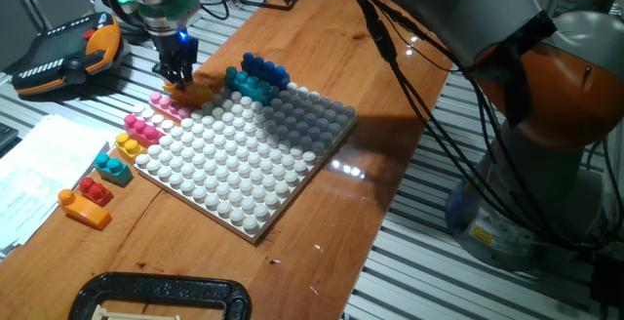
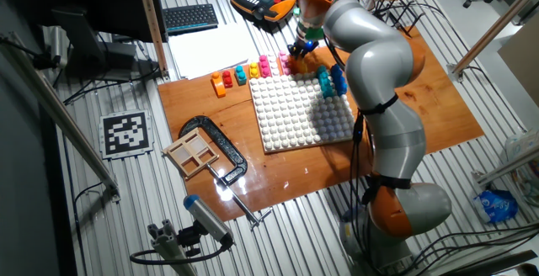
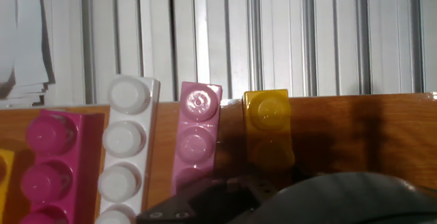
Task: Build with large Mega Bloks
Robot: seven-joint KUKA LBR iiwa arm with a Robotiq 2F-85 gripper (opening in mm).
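My gripper (image 1: 178, 74) is lowered at the far left corner of the white baseplate (image 1: 244, 179), its fingertips right at a yellow-orange brick (image 1: 194, 92). The fingers are closed on it. In the hand view the yellow brick (image 3: 268, 125) lies beside a light pink brick (image 3: 196, 138), both near the table's edge. A blue brick (image 1: 264, 67) and a teal brick (image 1: 250, 87) stand on the baseplate's far corner. A magenta brick (image 1: 144, 125), a yellow one (image 1: 129, 145), a teal one, a red one and an orange one (image 1: 86, 203) lie left of the plate.
A teach pendant (image 1: 68, 55) lies at the far left, with papers (image 1: 34, 174) beside the table. A black clamp (image 1: 161, 299) with a wooden tray sits at the near edge. The arm's cables (image 1: 429, 135) hang on the right, and its base (image 1: 556, 144) stands beyond them.
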